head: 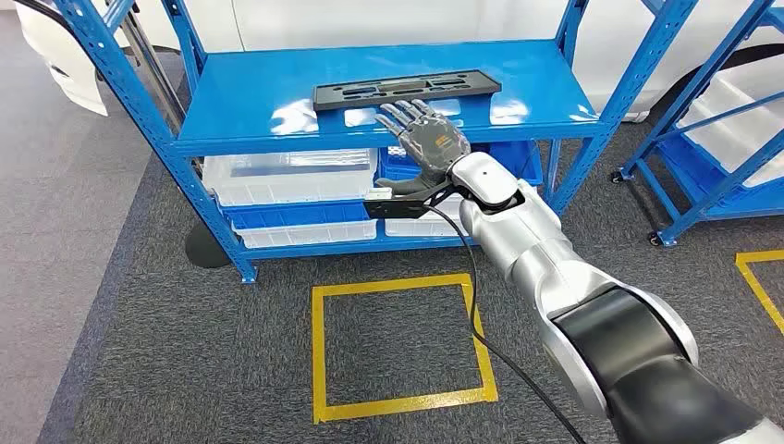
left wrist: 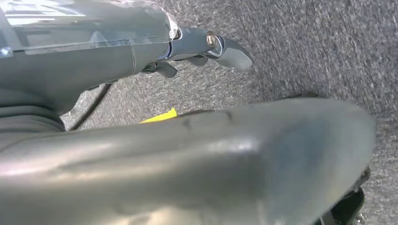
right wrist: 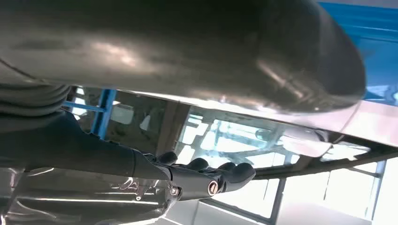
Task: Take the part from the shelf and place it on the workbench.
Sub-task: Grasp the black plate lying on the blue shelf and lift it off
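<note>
On blue shelf (head: 277, 102): one black part (head: 405, 91); right hand (head: 427, 137) near.

clear bins (head: 288, 176), yellow floor square (head: 399, 344)

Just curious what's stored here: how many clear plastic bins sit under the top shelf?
3 that I can tell: one large bin on the left, a flatter one below it, and one partly behind the robot's right hand. More may be hidden.

The right hand (head: 433, 141) covers part of the clear bins (head: 291, 176) at centre frame in the head view. In the left wrist view a blurred grey thumb (left wrist: 197, 164) hides most of the carpet (left wrist: 319, 42). In the right wrist view the shelf (right wrist: 375, 56) is cut off at the upper right edge.
</note>
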